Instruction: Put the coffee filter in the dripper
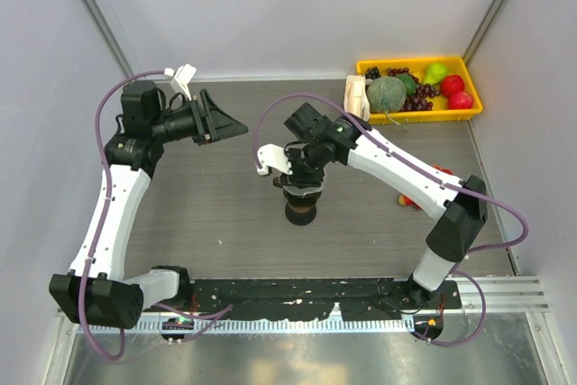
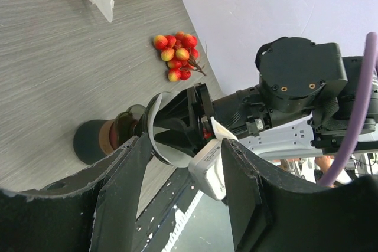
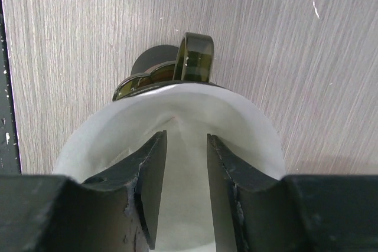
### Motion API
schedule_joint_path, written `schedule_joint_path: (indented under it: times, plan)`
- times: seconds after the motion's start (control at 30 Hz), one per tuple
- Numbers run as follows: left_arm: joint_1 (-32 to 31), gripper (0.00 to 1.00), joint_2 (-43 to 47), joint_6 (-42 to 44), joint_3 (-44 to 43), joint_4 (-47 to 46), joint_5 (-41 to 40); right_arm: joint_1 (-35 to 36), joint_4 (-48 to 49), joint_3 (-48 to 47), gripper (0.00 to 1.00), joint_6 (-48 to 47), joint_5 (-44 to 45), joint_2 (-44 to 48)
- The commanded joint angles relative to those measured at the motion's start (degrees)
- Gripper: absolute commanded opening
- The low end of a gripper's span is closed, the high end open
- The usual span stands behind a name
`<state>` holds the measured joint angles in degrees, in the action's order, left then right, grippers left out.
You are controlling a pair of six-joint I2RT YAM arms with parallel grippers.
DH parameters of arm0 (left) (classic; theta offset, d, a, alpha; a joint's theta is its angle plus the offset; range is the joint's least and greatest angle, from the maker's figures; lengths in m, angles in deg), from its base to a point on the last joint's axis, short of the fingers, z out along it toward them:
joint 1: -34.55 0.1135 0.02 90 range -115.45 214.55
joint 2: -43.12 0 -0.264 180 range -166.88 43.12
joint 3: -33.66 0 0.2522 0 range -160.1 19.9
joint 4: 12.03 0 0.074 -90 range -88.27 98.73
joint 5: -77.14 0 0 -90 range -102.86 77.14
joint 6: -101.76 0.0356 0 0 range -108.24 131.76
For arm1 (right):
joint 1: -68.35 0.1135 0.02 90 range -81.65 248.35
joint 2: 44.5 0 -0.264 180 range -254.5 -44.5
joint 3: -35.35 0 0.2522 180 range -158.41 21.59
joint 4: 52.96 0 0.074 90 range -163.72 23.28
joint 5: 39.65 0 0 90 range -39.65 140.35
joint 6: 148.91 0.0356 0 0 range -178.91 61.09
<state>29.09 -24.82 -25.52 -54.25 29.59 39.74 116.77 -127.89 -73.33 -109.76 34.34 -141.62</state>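
Note:
The white coffee filter (image 3: 248, 128) stands opened as a cone inside the dark olive dripper (image 3: 142, 82), whose handle (image 3: 195, 57) points to the left. The dripper sits on a dark round base (image 1: 300, 212) at mid-table. My right gripper (image 3: 185, 136) reaches down into the filter cone with its fingers a little apart, nothing pinched between them. In the left wrist view the filter's edge (image 2: 153, 123) and the dripper (image 2: 127, 119) show under the right gripper. My left gripper (image 1: 230, 125) is open and empty, raised at the left and facing the dripper.
A yellow tray (image 1: 472, 96) of fruit stands at the back right, with the pack of white papers (image 1: 358, 96) beside it. A bunch of red berries (image 2: 177, 48) lies right of the dripper. The black rail (image 1: 297, 293) runs along the near edge.

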Motion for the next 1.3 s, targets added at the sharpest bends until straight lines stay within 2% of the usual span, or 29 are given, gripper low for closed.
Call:
schedule_joint_path:
  times: [0.0,0.2,0.43,0.57,0.67,0.77,0.83,1.0,1.07,1.13,1.2,1.27]
  plan:
    - [0.44,0.60,0.88,-0.87,0.50,-3.25,1.19,0.36,-1.32,-3.52,0.40,0.23,0.89,2.02]
    - [0.44,0.60,0.88,-0.34,1.29,-3.60,1.45,0.36,-3.26,-8.17,0.41,0.57,1.68,2.64]
    - [0.71,0.60,0.53,6.59,-1.43,1.40,0.58,-1.05,-3.61,-15.03,0.41,2.86,0.81,7.64]
    - [1.06,0.61,0.62,15.10,-4.24,7.46,-1.35,-6.31,-1.51,-15.83,0.40,7.60,-4.11,12.02]
    - [1.06,0.61,0.97,23.88,-6.70,13.26,-3.99,-14.37,1.74,-13.73,0.40,12.77,-9.54,16.07]
    - [1.15,0.63,2.11,30.58,-7.76,18.19,-7.41,-24.65,8.14,-6.70,0.40,17.53,-15.17,22.65]
    - [1.15,0.67,3.16,33.57,-6.80,19.86,-10.74,-29.76,12.71,-0.38,0.40,21.83,-16.33,27.93]
    - [1.50,0.70,5.18,39.19,-1.36,21.98,-15.68,-40.06,25.36,19.71,0.40,31.32,-17.04,39.09]
    - [1.76,0.77,5.54,40.43,0.66,22.33,-17.00,-43.05,29.15,27.63,0.40,34.67,-17.12,41.73]
    - [1.85,0.97,6.41,41.75,2.60,21.89,-18.05,-44.99,33.19,34.22,0.47,37.92,-15.11,43.76]
    - [2.11,0.99,7.73,42.20,5.14,20.84,-19.54,-46.40,35.58,39.25,0.54,39.42,-14.58,45.08]
    - [2.29,0.99,9.05,42.46,7.95,19.61,-20.60,-46.66,37.51,43.03,0.70,40.74,-11.86,45.96]
